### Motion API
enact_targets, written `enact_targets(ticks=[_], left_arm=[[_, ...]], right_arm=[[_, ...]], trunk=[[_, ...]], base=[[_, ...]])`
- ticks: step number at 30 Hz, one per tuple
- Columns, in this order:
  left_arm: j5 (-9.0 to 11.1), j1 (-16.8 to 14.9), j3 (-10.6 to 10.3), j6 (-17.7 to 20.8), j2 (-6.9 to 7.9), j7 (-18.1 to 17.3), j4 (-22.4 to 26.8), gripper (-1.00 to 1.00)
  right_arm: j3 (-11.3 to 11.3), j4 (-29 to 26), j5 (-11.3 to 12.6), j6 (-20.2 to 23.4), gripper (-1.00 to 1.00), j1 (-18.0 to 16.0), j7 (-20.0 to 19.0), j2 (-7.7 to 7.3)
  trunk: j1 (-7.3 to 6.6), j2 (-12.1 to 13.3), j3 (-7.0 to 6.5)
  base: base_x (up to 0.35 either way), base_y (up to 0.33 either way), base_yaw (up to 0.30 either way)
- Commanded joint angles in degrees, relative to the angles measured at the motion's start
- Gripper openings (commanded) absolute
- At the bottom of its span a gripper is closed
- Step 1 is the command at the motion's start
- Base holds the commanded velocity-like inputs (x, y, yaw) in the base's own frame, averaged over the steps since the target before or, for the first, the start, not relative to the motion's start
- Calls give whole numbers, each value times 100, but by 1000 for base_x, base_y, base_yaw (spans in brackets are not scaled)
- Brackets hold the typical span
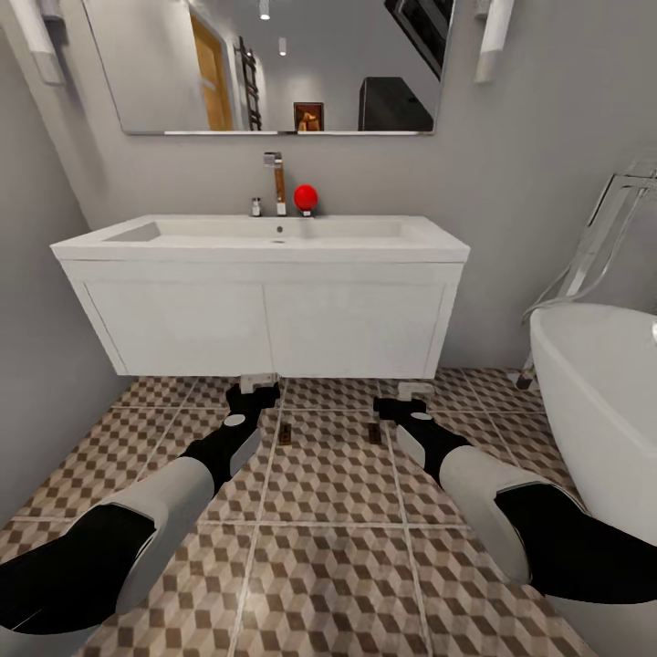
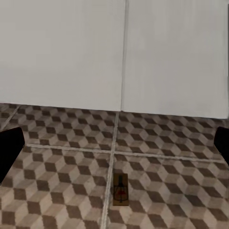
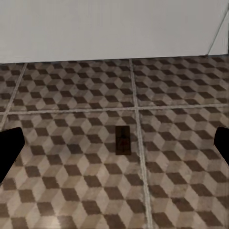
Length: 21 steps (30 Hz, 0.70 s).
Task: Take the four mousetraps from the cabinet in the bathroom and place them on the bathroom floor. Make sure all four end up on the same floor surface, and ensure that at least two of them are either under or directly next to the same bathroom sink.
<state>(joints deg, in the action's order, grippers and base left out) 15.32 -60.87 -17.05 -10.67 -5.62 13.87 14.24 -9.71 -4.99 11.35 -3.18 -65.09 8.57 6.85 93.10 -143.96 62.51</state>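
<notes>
Mousetraps: two flat on bathroom floor before sink; one just below left end effector, other below right end effector; both end effectors wide apart, empty.

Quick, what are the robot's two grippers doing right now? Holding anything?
Left gripper: open, holding nothing; a mousetrap lies on the bathroom floor below it.
Right gripper: open, holding nothing; another mousetrap lies on the floor below it.
</notes>
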Motion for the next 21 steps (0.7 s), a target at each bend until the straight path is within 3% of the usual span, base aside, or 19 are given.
enact_targets(ticks=[1, 21], left_arm=[[54, -4, -48, -22, 3, 32, -6, 100], [87, 4, -44, -36, 1, 71, -160, 100]], right_arm=[[-48, 7, 50, -15, 100, -4, 22, 1], [-32, 7, -213, 21, 100, -4, 98, -1]], trunk=[[-3, 0, -18], [-55, 27, -461]], base=[[0, 0, 0], [0, 0, 0]])
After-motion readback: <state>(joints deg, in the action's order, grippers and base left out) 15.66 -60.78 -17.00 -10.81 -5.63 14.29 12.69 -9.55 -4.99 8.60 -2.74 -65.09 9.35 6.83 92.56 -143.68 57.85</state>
